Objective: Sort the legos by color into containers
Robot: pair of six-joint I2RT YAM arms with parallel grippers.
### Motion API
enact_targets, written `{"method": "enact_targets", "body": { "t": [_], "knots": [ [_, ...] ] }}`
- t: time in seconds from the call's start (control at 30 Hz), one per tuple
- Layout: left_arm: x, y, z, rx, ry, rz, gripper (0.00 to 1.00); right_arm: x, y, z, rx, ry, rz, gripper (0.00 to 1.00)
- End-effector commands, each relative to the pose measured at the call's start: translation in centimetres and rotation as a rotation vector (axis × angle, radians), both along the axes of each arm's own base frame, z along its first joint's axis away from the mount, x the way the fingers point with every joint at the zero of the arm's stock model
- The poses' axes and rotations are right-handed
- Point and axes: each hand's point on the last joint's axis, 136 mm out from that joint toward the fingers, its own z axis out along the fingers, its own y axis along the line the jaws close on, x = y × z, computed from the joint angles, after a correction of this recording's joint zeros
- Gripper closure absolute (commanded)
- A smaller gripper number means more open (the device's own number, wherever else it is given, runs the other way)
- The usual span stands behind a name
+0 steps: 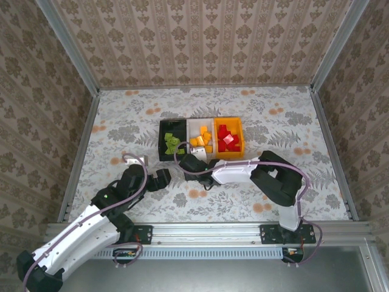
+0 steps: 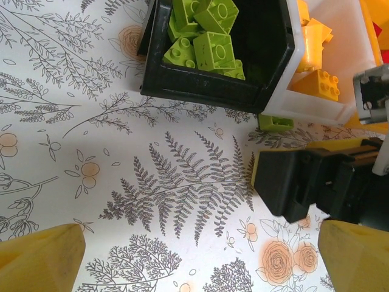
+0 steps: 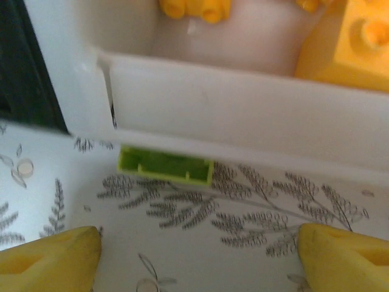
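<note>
Lime lego (image 3: 165, 167) by white bin (image 3: 243, 103), black bin (image 3: 24, 61) adj., R jaws apart

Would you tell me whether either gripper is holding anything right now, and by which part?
Nothing is held: the left gripper and right gripper are open. A green brick lies beside the white bin, ungrasped.

Top view looking down, wrist views close, sharing white bin (image 3: 243, 115)
</note>
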Motion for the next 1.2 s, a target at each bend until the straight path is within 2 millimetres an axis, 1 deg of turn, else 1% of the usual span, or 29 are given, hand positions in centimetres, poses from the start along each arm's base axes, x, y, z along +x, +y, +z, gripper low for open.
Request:
{"method": "enact_targets", "body": {
  "t": [0.0, 0.07, 0.27, 0.33, 0.5, 0.6, 0.73, 0.83, 0.93, 1.07, 1.17],
  "knots": [
    [-0.4, 0.6, -1.0, 0.006, 0.03, 0.021, 0.0, 1.8, 0.1, -0.3, -0.007, -0.055, -0.059, 0.18],
    [-0.4, 0.6, -1.2, 0.006, 0.034, 0.023, 0.0, 2.2, 0.2, -0.6, -0.018, -0.065, -0.064, 0.21],
    [-0.5, 0.6, -1.3, 0.003, 0.042, 0.019, 0.0, 3.4, 0.4, -0.6, -0.038, -0.104, -0.09, 0.3],
    [-0.6, 0.6, -1.3, 0.001, 0.044, 0.02, 0.0, 3.7, 0.4, -0.6, -0.041, -0.114, -0.093, 0.35],
    [-0.7, 0.6, -1.6, -0.003, 0.051, 0.021, 0.0, 3.7, 0.7, -1.0, -0.044, -0.109, -0.083, 0.51],
    [-0.7, 0.7, -1.8, -0.002, 0.054, 0.024, 0.0, 3.3, 0.6, -1.0, -0.043, -0.104, -0.076, 0.57],
    [-0.7, 0.7, -1.7, -0.002, 0.052, 0.022, 0.0, 1.9, 0.1, -0.8, -0.031, -0.092, -0.062, 0.61],
    [-0.6, 0.7, -1.6, -0.003, 0.047, 0.021, 0.0, 0.2, -0.5, -0.2, -0.004, -0.084, -0.045, 0.64],
    [-0.6, 0.7, -1.6, -0.001, 0.044, 0.022, 0.0, -1.7, -1.4, 0.9, 0.028, -0.077, -0.017, 0.66],
    [-0.5, 0.7, -1.7, -0.002, 0.04, 0.021, 0.0, -4.2, -2.4, 2.7, 0.077, -0.046, 0.048, 0.68],
    [-0.4, 0.9, -1.8, 0.01, 0.037, 0.026, 0.0, -5.1, -2.3, 5.1, 0.116, -0.047, 0.109, 0.68]
  ]
}}
